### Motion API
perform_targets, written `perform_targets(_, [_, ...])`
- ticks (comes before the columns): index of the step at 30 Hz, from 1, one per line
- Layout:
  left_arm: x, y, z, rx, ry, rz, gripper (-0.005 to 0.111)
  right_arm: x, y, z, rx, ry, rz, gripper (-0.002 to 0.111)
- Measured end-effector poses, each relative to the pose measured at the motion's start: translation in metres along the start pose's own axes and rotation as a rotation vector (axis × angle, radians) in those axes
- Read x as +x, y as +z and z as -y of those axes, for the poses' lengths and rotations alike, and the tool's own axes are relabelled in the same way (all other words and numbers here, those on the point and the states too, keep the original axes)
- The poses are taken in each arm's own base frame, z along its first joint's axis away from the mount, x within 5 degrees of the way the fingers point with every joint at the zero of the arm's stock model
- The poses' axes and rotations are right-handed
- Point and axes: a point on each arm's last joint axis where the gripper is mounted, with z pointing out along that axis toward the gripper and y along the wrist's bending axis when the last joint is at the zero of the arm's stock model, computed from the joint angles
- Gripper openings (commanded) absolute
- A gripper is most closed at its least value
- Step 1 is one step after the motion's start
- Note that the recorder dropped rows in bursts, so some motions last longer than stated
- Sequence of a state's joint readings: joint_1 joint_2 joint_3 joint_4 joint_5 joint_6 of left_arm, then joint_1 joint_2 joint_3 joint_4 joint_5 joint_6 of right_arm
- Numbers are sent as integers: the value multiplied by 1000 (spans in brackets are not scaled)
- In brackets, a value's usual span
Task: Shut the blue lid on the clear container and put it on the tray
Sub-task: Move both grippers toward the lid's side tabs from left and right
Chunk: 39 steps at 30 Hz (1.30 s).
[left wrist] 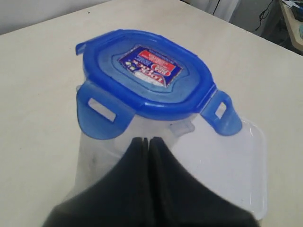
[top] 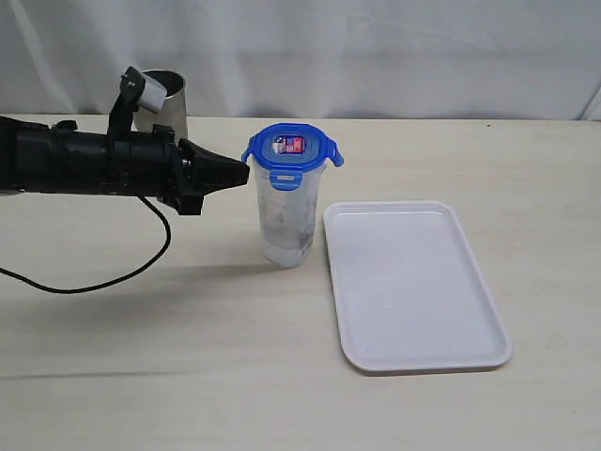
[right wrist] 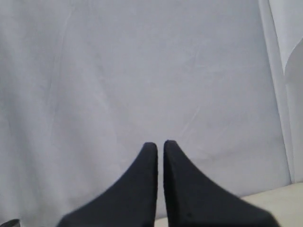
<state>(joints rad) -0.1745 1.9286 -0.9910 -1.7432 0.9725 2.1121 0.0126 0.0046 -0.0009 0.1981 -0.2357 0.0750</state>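
Tray (top: pixel 413 291) is nearest, flat on the table (top: pixel 188 376), at 4 o'clock of the clear container (top: pixel 285 221) and just beside it. Container stands upright on the table, off the tray. Blue lid (top: pixel 291 148) sits on its mouth, side flaps sticking out. Left gripper (top: pixel 242 172) at container's 9 o'clock, level with lid, fingers clenched, grasping nothing. Steel tumbler (top: pixel 169 108) farther back, 10 o'clock. Right gripper (right wrist: pixel 160 146) clenched, empty, facing white backdrop (right wrist: pixel 142 71).
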Motion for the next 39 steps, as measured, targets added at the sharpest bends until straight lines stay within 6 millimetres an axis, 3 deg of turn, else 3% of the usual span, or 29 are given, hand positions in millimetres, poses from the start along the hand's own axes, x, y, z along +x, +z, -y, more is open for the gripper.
perform_targets(5, [10,5,-5,4,-26,-18,0,-7,3,0,1,36,74,5])
perform_targets(9, [11,5,-5,5,-27,-19,0,-6,28,-5,-6,7,-48,5])
perform_targets(12, [11,5,-5,5,-27,-19,0,-13,59,-17,-72,-32,-154,5])
perform_targets(16, [11,5,-5,5,-27,-19,0,-15,114,-34,-201,-74,-318,5])
perform_targets(19, [11,5,-5,5,-27,-19,0,1,158,-45,-317,-85,-452,5])
perform_targets(22, [11,5,-5,5,-27,-19,0,34,218,-53,-484,-109,-603,5])
perform_targets(28, [11,5,-6,-8,-27,-27,0,110,281,-34,-786,3,-702,5])
perform_targets(32, [12,5,-7,-15,-27,-31,0,153,302,-31,-906,113,-737,5])
perform_targets(39, [12,5,-7,-15,-27,-31,0,180,301,-57,-971,1,-791,5])
